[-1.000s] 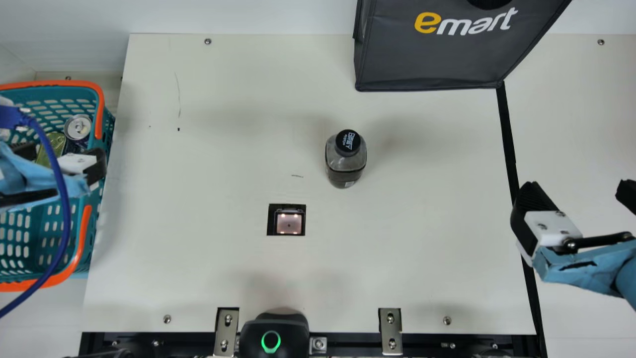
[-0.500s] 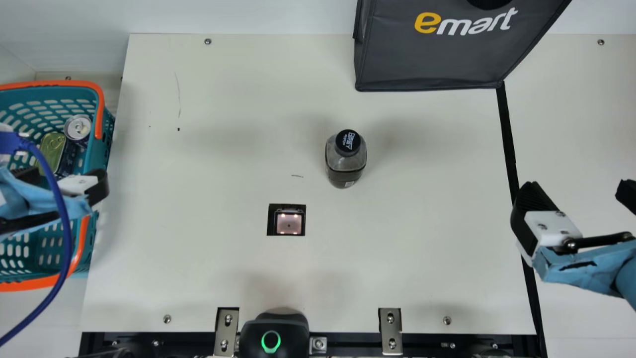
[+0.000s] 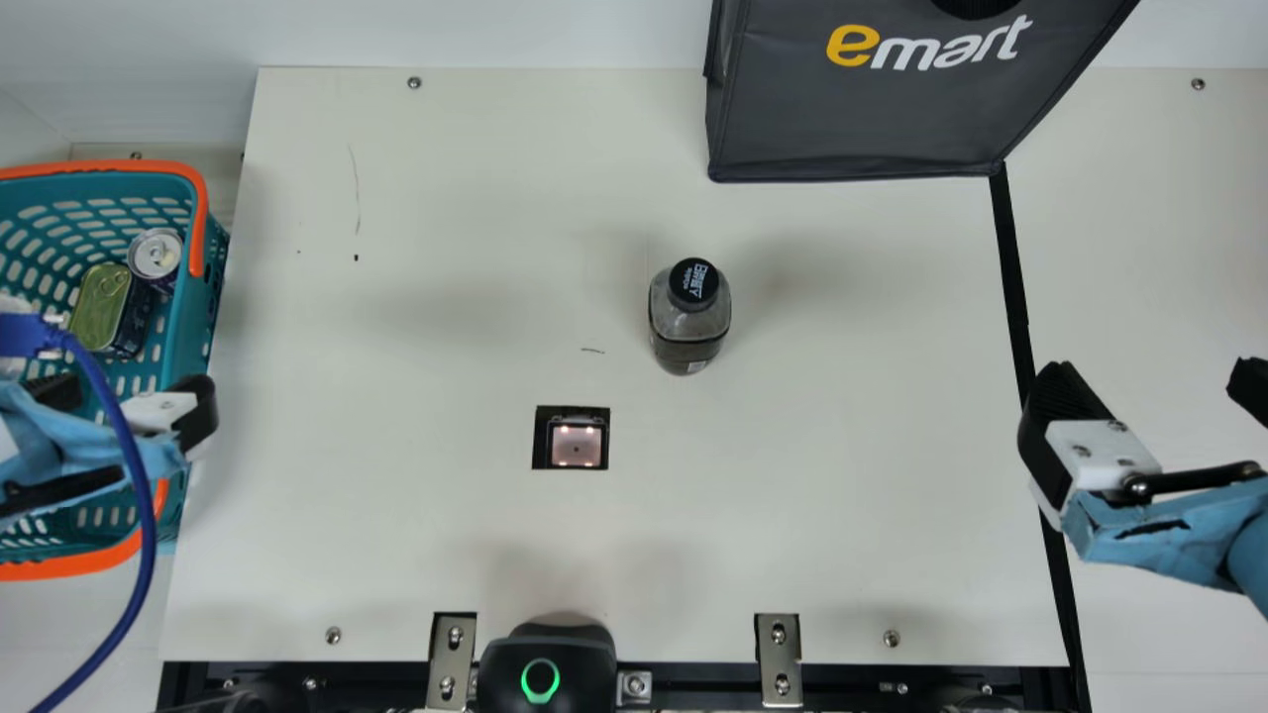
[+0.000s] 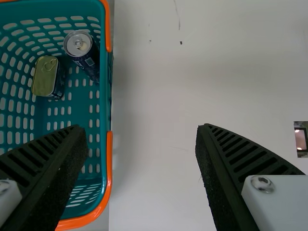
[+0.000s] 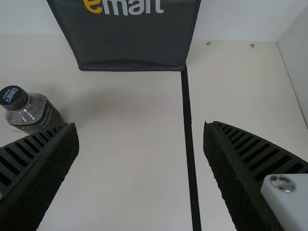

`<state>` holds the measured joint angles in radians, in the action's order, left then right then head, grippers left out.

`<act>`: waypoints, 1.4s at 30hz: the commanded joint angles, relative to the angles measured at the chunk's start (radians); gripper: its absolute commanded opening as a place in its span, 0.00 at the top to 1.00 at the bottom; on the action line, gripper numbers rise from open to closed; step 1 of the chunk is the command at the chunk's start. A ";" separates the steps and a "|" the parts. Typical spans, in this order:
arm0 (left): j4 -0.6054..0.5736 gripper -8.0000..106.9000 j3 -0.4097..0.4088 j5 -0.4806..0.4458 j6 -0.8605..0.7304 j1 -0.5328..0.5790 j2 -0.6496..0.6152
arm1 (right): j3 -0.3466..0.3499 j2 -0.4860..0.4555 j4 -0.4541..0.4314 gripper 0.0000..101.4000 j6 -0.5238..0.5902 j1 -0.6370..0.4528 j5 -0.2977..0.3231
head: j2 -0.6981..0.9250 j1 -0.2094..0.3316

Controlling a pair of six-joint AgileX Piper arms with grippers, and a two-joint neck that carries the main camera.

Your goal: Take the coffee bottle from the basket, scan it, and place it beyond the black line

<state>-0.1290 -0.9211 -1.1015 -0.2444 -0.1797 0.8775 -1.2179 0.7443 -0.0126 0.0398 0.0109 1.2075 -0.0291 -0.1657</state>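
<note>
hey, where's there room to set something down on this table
Bare table lies between the basket and scanner window, and between the bottle and black line. It's crowded at the basket, with cans inside and the left jaws above, and around the right jaws.

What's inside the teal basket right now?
Inside the teal basket are a silver-topped drink can and, beside it, a flat tin with a pull ring. The left gripper covers part of the interior, so whatever lies behind it there cannot be seen.

Basket left, bottle on table, line right
</note>
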 commanded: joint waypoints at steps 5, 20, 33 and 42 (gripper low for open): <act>0.000 0.15 0.006 -0.004 -0.001 0.000 -0.006 | 0.000 0.000 0.000 0.10 0.000 0.000 0.000 | 0.002 0.027; 0.000 0.15 0.006 -0.001 -0.001 0.000 -0.006 | 0.000 0.000 0.000 0.10 0.000 0.000 0.000 | 0.002 0.027; 0.000 0.15 0.006 -0.001 -0.001 0.000 -0.006 | 0.000 0.000 0.000 0.10 0.000 0.000 0.000 | 0.002 0.027; 0.000 0.15 0.006 -0.001 -0.001 0.000 -0.006 | 0.000 0.000 0.000 0.10 0.000 0.000 0.000 | 0.002 0.027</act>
<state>-0.1290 -0.9153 -1.1022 -0.2457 -0.1797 0.8710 -1.2179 0.7443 -0.0126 0.0398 0.0109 1.2075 -0.0291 -0.1657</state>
